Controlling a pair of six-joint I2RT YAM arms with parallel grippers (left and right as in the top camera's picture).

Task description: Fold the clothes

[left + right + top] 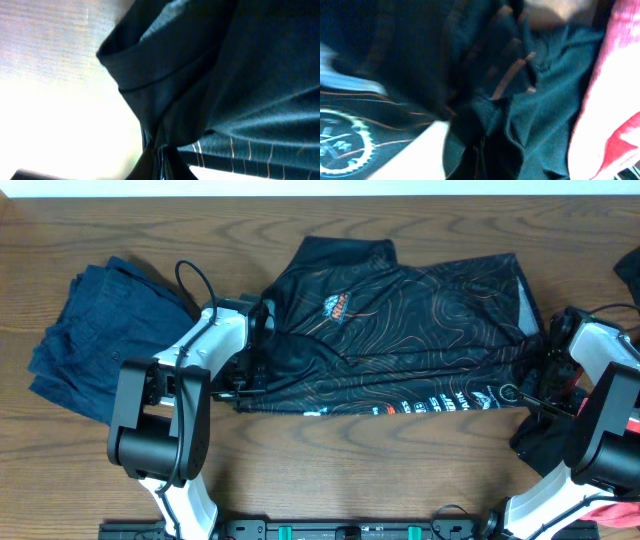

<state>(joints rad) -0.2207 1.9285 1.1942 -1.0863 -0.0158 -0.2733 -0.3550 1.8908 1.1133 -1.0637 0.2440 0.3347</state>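
The black jersey [400,330] with thin orange contour lines and white print lies spread across the table's middle. My left gripper [252,380] is shut on the jersey's left edge; the left wrist view shows the dark cloth [200,75] bunched between the fingers [161,162]. My right gripper [530,392] is shut on the jersey's right edge; the right wrist view shows the cloth [470,75] pinched at the fingers [481,155]. A navy garment [90,340] lies at the far left. A coral-red garment [615,100] lies beside the right gripper.
The wooden table [350,470] runs bare along the front. A dark garment [628,275] sits at the right edge. More dark cloth [535,445] lies under the right arm, with red cloth [610,510] at the bottom right corner.
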